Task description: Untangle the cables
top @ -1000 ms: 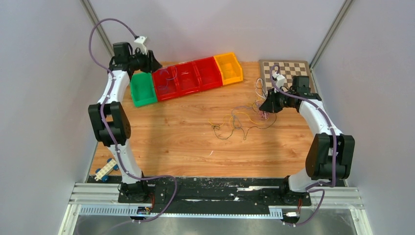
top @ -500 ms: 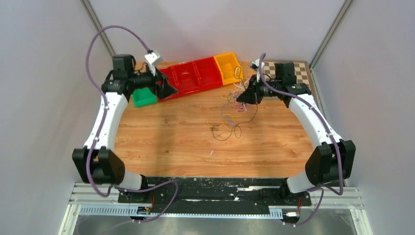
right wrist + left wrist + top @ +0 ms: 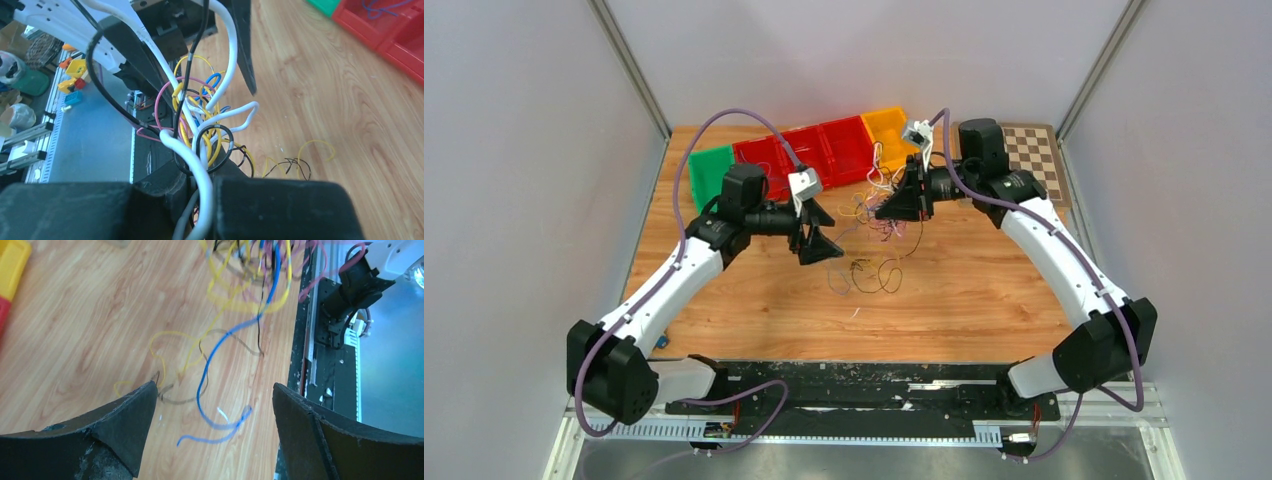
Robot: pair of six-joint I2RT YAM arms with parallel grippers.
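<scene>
One tangle of cables point(image 3: 186, 156), two grippers. The right gripper point(image 3: 887, 209) pinches it; the left gripper point(image 3: 212, 392) is spread wide, empty.

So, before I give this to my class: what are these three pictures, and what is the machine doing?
Two robot arms stand at a wooden table. The wide picture looks down from above; the other two come from small cameras on each wrist. The right tool is shut on a bundle of thin cables, white, yellow, black, pink and blue, lifted so their ends trail onto the wood. The left tool is open and empty, pointed at them. At the far edge lie green, red and yellow bins and a chessboard.
</scene>
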